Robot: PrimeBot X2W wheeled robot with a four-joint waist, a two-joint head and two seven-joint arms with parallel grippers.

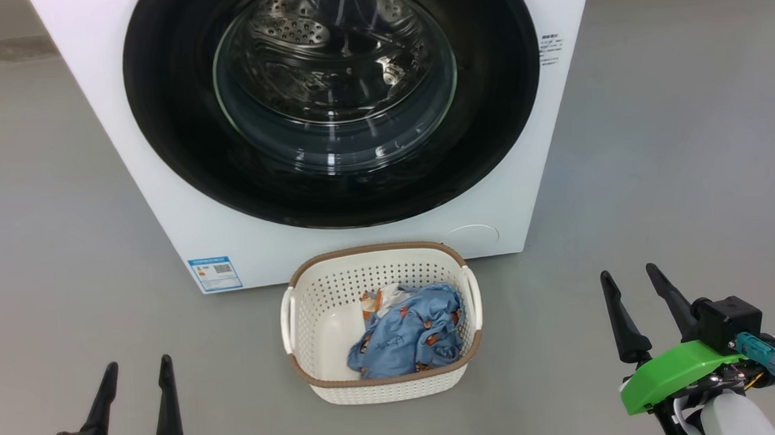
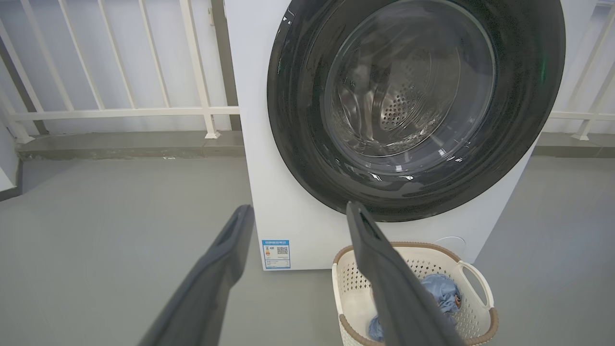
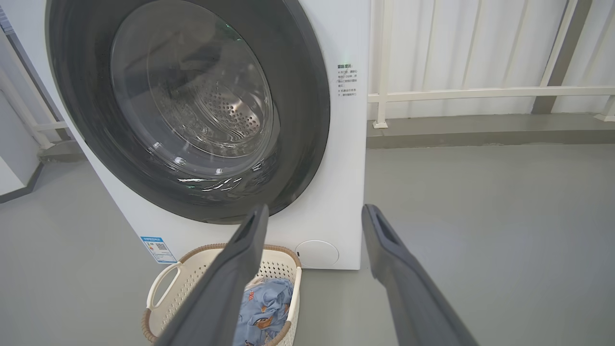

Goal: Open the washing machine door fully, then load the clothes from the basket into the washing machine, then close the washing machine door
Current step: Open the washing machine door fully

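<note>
Nearest to the camera are the two claws, the left gripper (image 1: 137, 364) at the lower left and the right gripper (image 1: 628, 273) at the lower right. Behind them stands the washing machine (image 1: 165, 207) on the grey floor, and the washing machine door (image 1: 174, 122) is shut flat against its front. I judge the door stiff and heavy. Its glossy black rim looks slippery, and I cannot tell where a handle or recess is, so the outer edge seems the place to hook. The basket (image 1: 376, 247) sits just before the machine, and the clothes (image 1: 409, 334) lie heaped in its right half. They look soft and light, easy to pinch at a raised fold. Both claws have their fingers spread wide, and they hold and touch nothing.
</note>
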